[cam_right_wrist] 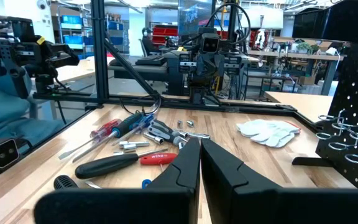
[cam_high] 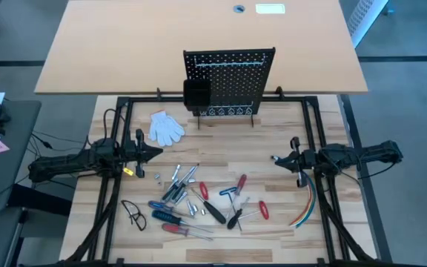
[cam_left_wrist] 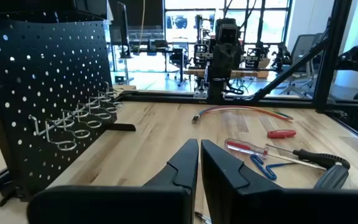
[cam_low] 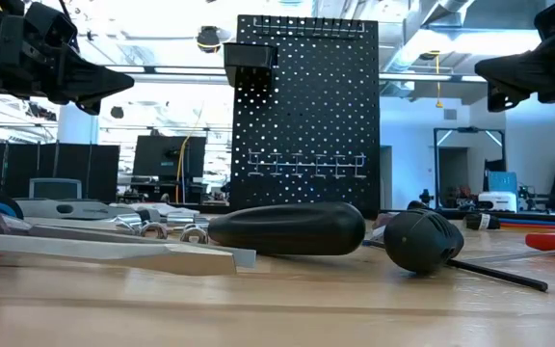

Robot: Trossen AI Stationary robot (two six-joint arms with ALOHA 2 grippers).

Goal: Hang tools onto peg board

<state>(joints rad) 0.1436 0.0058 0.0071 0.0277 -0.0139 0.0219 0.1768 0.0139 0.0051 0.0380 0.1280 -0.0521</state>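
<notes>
With both sets of fingers (cam_left_wrist: pixel 199 163) (cam_right_wrist: pixel 200 163) pressed shut on nothing and the tools (cam_high: pixel 199 199) heaped between them on the table (cam_high: pixel 273 230), I fear one grab snags several, or a swing tips the peg board (cam_high: pixel 230 80) beyond.

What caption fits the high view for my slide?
Both arms wait, left end effector and right end effector shut, tools scattered before the peg board.

Matt black perforated metal peg board (cam_high: pixel 232 80); pale smooth wooden table (cam_high: pixel 273 222).
</notes>
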